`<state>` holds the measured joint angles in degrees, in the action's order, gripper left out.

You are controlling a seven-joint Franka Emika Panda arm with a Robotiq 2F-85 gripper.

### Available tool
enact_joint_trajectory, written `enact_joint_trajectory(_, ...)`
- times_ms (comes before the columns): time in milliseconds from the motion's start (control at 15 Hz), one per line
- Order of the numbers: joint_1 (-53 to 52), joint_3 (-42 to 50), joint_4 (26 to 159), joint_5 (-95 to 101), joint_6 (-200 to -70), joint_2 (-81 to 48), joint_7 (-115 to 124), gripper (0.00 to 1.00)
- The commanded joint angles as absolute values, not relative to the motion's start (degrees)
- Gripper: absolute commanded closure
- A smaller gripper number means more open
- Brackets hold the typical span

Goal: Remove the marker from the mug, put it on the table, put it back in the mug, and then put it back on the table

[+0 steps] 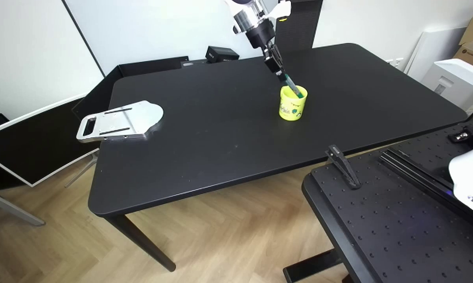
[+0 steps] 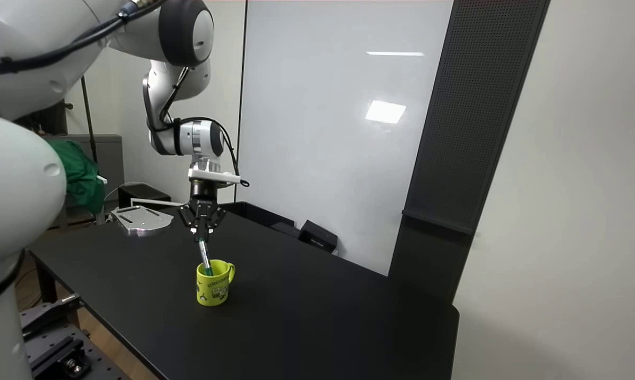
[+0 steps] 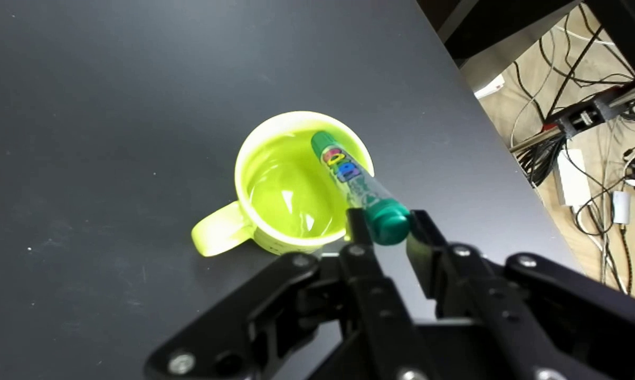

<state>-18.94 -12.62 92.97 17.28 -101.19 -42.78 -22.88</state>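
The marker (image 3: 357, 182) is a slim pen with a clear printed body and green ends. My gripper (image 3: 388, 219) is shut on its upper green end. The marker also shows tilted in both exterior views (image 1: 293, 85) (image 2: 205, 254), below the gripper (image 1: 282, 75) (image 2: 202, 235). Its lower green end shows within the mouth of the yellow-green mug (image 1: 292, 109); how deep it sits I cannot tell. The mug stands upright on the black table (image 1: 205, 137). It also shows in an exterior view (image 2: 212, 290) and in the wrist view (image 3: 291, 195), handle to the left there.
A silver metal plate (image 1: 122, 120) lies at a table edge, overhanging it. A black box (image 1: 221, 54) stands past the back edge, by the whiteboard (image 2: 338, 105). A black perforated board (image 1: 393, 220) with a clamp (image 1: 343, 167) stands beside the table's front edge.
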Motion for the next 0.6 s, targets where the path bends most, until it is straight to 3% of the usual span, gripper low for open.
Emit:
enact_joint_trajectory(0, -17.99, -12.58, 95.41, 17.74, -101.11, -38.94, -21.33, 0.94)
enact_joint_trajectory(533, -15.09, -11.39, 96.94, 16.76, -102.13, -33.64, -20.22, 0.94)
